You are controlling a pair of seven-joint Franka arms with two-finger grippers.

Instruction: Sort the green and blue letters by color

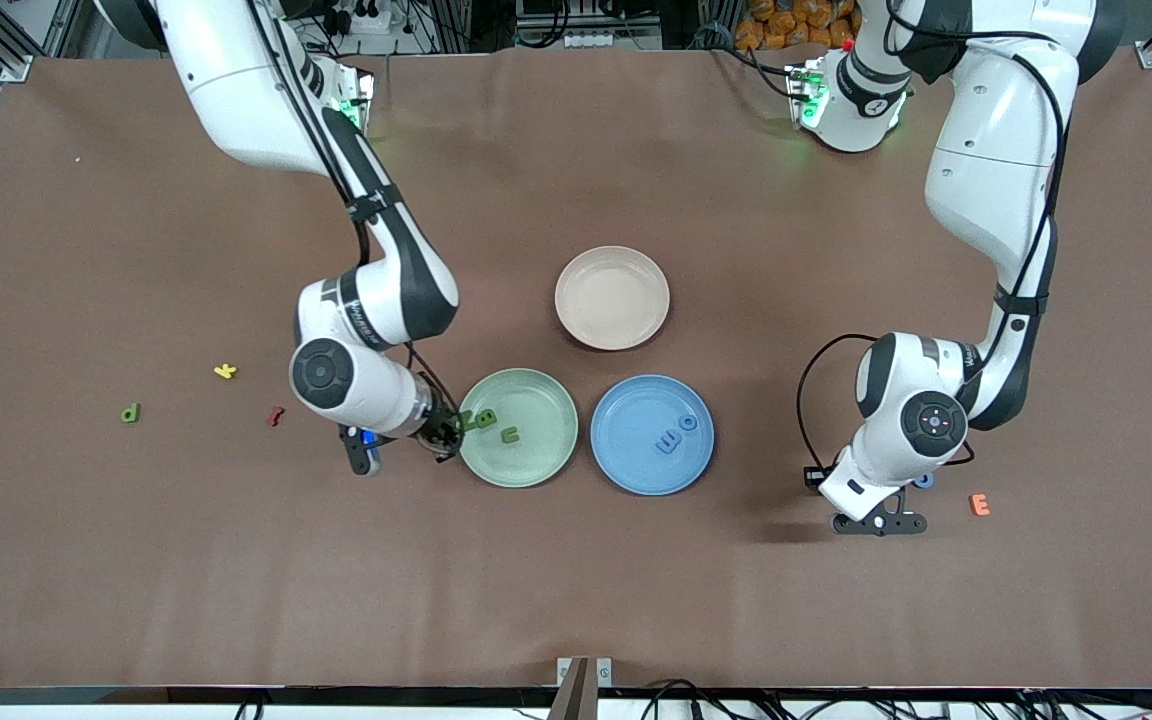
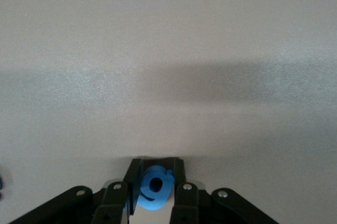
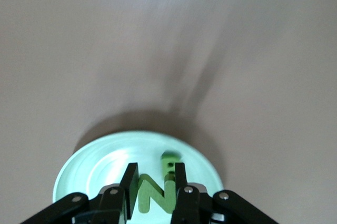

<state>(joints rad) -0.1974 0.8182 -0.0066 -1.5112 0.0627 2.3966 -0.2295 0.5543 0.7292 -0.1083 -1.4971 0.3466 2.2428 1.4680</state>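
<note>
The right gripper (image 1: pixel 448 436) is clamping a green letter N (image 3: pixel 154 196) between its fingers and is hanging over the rim of the green plate (image 1: pixel 546 452), at that plate's edge toward the right arm's end of the table; the left gripper (image 1: pixel 921 482) is clenching a blue round letter (image 2: pixel 154 185) low over the cloth, beside the orange letter E (image 1: pixel 979 505); two green letters (image 1: pixel 496 426) are lying in the green plate, two blue letters (image 1: pixel 676 435) in the blue plate (image 1: pixel 616 470), and the pink bowl (image 1: pixel 612 262) is holding nothing visible; a green letter d (image 1: pixel 130 412), a yellow letter (image 1: pixel 225 371) and a dark red letter (image 1: pixel 275 416) are lying on the cloth toward the right arm's end. Risk: releasing the N this close to the rim is likely to let it bounce or tip out onto the cloth; the blue letter, carried well apart from its plate, could slip if gripped off-centre. Both arms are reaching forward, elbows bent, wrists pointing down.
</note>
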